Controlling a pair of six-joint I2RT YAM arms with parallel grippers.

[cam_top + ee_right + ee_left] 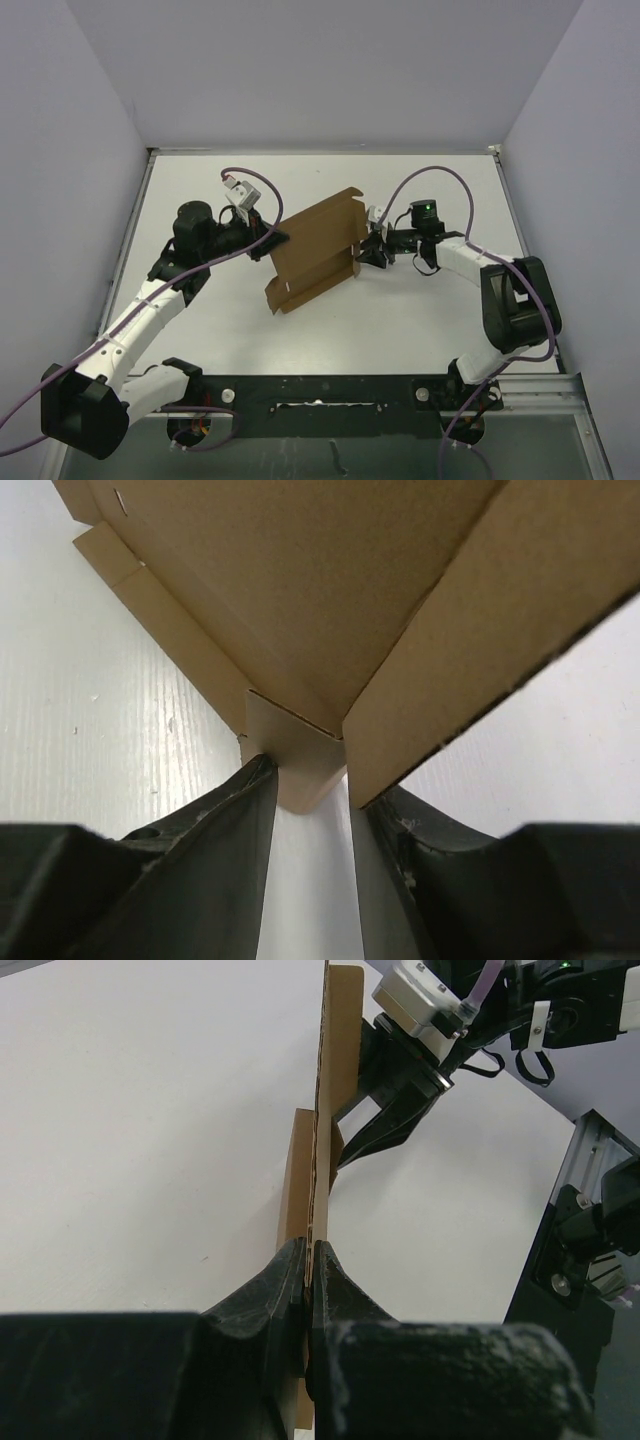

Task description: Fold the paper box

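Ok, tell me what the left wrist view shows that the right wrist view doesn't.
Left wrist only: the left fingers pinching the paper box, seen edge-on, with the right fingers at its far edge. Right wrist only: the box's broad faces and a small tab between the right fingers, which are spread apart. Both: the brown box and the white table.

White tabletop (400,320) between plain pale lavender walls (330,70), black rail (330,385) along its near edge.
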